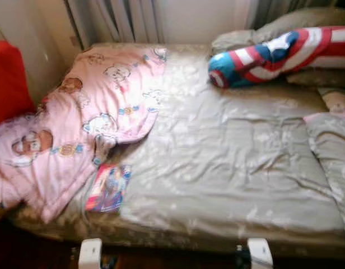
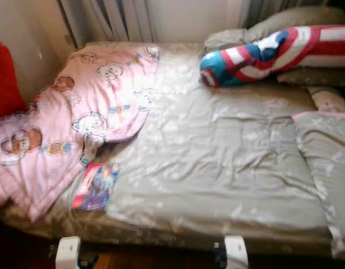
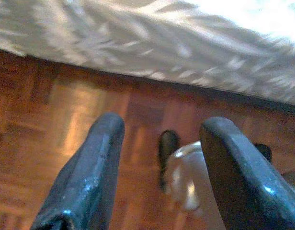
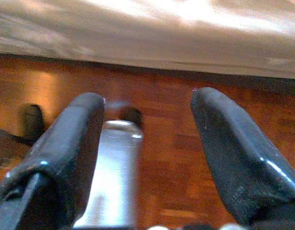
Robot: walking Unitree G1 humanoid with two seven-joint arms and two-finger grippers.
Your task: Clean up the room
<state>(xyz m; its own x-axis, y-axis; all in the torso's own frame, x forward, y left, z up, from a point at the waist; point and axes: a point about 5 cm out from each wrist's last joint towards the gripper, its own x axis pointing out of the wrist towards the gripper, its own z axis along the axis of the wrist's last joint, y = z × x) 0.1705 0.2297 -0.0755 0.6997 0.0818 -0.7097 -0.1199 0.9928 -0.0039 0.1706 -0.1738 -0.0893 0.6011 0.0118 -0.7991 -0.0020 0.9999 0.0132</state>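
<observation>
A bed covered in a wrinkled grey-beige sheet spreads across the head views, with curtains and a pale wall behind it and a reddish parquet floor below its near edge.

The left gripper hangs low over that floor beside the edge of the bed, its two black fingers spread apart with nothing between them. The right gripper hangs the same way over the floor, fingers parted and empty, the edge of the bed just beyond. In the head views the arms' pale wrists sit at the bottom edge, at about 7 and 5 o'clock.

Out from the grippers, a colourful comic book lies flat near the bed's front edge at about 8 o'clock, its upper corner touching a crumpled pink cartoon-print blanket that runs from 8 up to 11 o'clock. A red cushion stands at 9 o'clock against the wall. At 1 to 2 o'clock lies a red, white and blue shield-pattern bolster, resting against grey pillows. A folded grey cover lies at 3 o'clock.
</observation>
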